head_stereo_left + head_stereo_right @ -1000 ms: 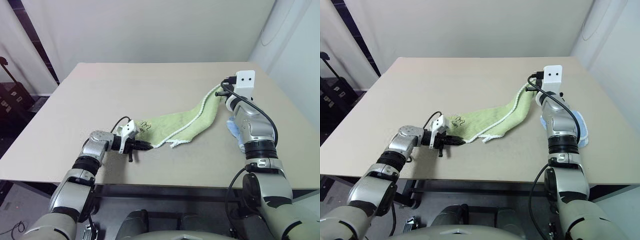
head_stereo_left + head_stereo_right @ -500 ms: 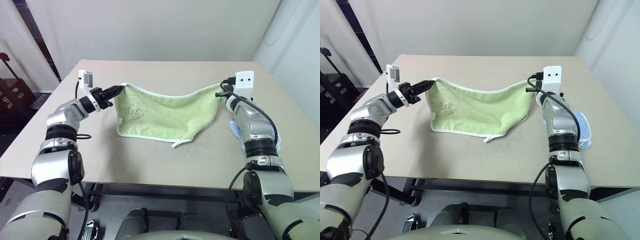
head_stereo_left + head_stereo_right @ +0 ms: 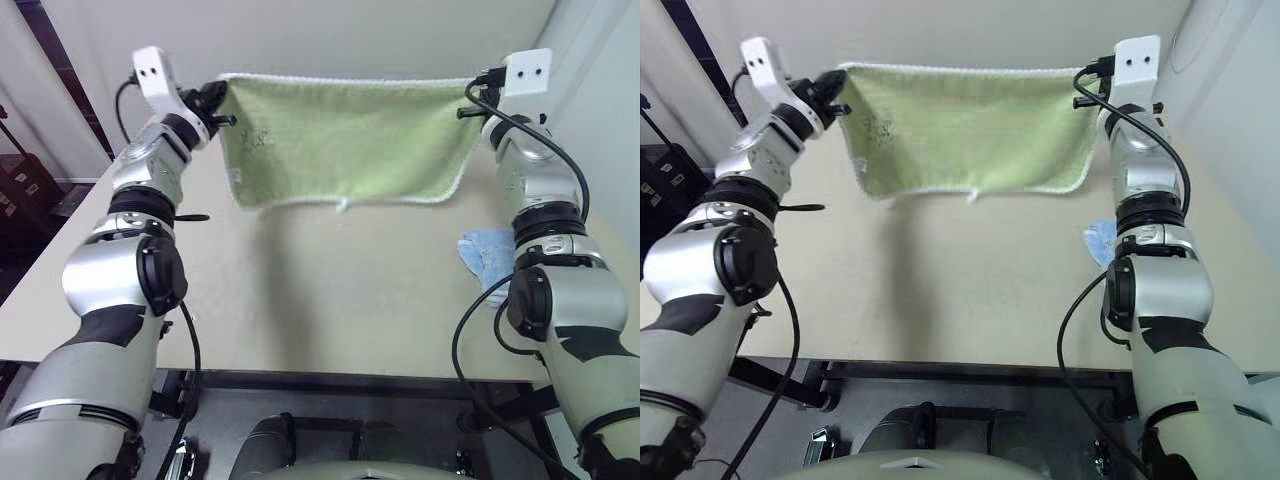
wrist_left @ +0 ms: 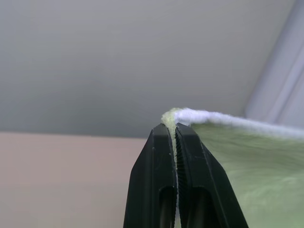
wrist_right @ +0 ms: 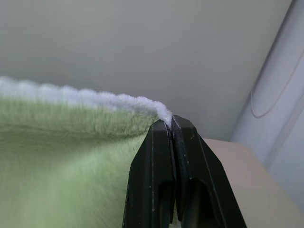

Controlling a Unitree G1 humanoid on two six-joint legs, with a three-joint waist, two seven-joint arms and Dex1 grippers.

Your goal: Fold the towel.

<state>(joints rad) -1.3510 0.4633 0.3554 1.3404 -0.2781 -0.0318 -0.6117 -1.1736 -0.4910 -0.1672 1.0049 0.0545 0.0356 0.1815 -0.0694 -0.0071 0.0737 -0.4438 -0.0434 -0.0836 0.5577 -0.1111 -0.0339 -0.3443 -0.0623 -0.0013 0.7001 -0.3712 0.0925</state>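
The light green towel [image 3: 345,140] with white edging hangs spread out in the air above the beige table [image 3: 330,290], stretched between both arms. My left gripper [image 3: 218,95] is shut on its upper left corner, and the left wrist view shows the white edge pinched at the fingertips [image 4: 167,137]. My right gripper [image 3: 475,92] is shut on the upper right corner; its fingertips [image 5: 164,135] clamp the white hem. A small dark doodle [image 3: 264,132] shows near the towel's left side. The lower edge hangs free, just above the table.
A smaller light blue towel [image 3: 488,256] lies folded on the table by my right arm. The table's near edge [image 3: 330,370] runs below. A white wall stands behind, with dark furniture [image 3: 25,185] at the far left.
Both grippers have risen, the left far more and out to the left, lifting the green towel off the table and pulling it taut into a flat hanging sheet.
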